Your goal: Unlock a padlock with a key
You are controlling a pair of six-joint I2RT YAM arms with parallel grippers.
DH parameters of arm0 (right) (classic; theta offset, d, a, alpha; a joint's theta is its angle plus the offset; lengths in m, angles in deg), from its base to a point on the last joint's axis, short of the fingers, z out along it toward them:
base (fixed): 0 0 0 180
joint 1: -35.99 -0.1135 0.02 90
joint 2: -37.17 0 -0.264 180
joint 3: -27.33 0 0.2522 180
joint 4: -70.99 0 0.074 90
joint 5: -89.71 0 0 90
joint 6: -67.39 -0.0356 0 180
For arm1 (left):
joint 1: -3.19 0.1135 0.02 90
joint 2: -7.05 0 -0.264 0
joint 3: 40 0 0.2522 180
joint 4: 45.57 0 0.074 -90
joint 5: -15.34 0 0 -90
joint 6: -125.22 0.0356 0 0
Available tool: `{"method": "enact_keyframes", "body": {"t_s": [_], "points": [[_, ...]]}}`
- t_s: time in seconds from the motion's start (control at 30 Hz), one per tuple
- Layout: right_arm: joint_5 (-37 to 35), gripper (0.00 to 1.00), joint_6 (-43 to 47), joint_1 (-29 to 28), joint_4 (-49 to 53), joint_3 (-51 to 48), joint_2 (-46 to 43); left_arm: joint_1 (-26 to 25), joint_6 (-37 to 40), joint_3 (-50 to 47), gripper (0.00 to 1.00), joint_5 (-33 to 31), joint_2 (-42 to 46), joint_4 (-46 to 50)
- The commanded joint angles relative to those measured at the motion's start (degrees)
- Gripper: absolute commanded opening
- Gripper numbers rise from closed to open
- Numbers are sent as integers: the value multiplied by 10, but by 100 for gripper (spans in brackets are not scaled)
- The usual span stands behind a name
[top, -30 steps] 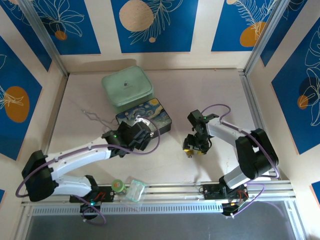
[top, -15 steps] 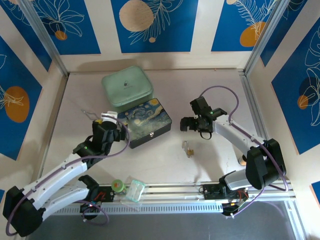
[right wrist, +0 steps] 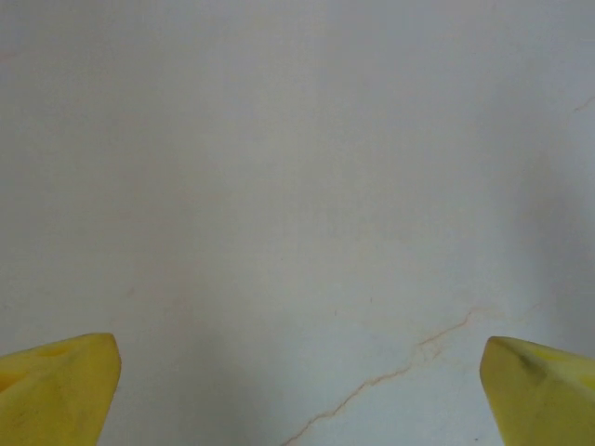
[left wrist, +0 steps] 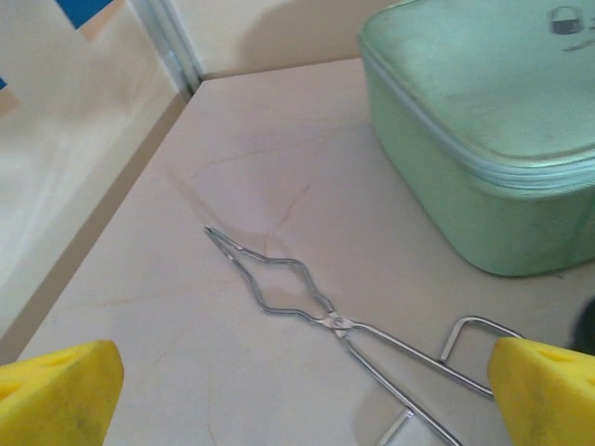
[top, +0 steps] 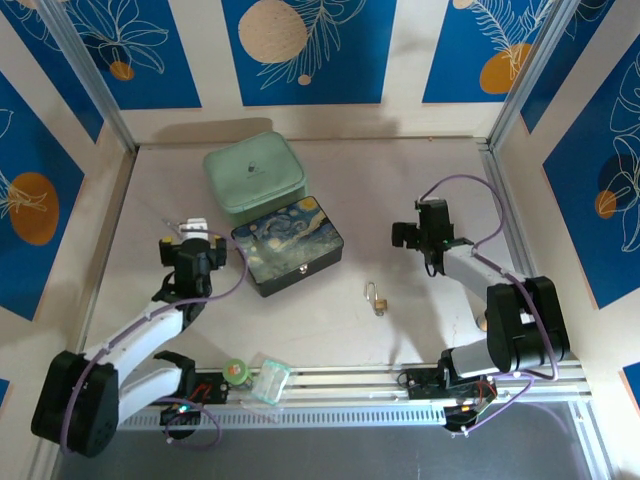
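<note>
The tiny brass padlock (top: 379, 299) lies on the table between the arms, its thin silver shackle pointing to the back left. I cannot make out the key; it is too small to tell apart from the padlock. My right gripper (top: 428, 213) hovers to the back right of the padlock, well apart from it. In the right wrist view its yellow fingertips (right wrist: 58, 383) stand wide open over bare table. My left gripper (top: 192, 233) is open at the left, beside the patterned box, with its yellow fingertips (left wrist: 56, 390) spread over silver wire tongs (left wrist: 316, 311).
A mint-green case (top: 254, 177) sits at the back, and the Starry-Night box (top: 288, 243) lies in front of it. The green case (left wrist: 483, 139) also stands right of the tongs. A small green-lidded jar (top: 235, 371) and a clear container (top: 270, 382) rest by the front rail.
The right gripper opened, left the padlock on the table and drew away to the back right. The left arm swung from the patterned box to the left, over the tongs.
</note>
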Motion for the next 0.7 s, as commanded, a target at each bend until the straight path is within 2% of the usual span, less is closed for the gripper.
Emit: {"method": "enact_keyframes", "body": {"t_s": [0.0, 0.13, 0.2, 0.3, 0.4, 0.47, 0.5, 0.53, 0.6, 0.67], "points": [[48, 99, 11, 17, -124, -28, -3, 25, 22, -26, 99, 30, -35, -118], [54, 99, 14, 32, -223, -62, 10, 35, 26, -33, 100, 42, -94, -191], [61, 99, 28, 36, -266, -74, 12, 55, 27, -37, 100, 72, -135, -246], [65, 99, 47, 40, -306, -87, 13, 78, 22, -25, 100, 116, -172, -282], [84, 99, 42, 61, -401, -131, 22, 103, 26, -9, 99, 172, -204, -292], [98, 99, 18, 82, -446, -153, 35, 131, 12, -23, 99, 215, -254, -376], [106, 99, 8, 92, -461, -159, 42, 143, 11, -28, 99, 250, -270, -394], [117, 99, 1, 100, -479, -163, 53, 142, 12, -22, 99, 253, -273, -377], [130, 99, 17, 94, -475, -157, 62, 141, 16, -25, 99, 257, -301, -417], [121, 99, 25, 84, -464, -151, 64, 140, 17, -21, 99, 265, -294, -393]]}}
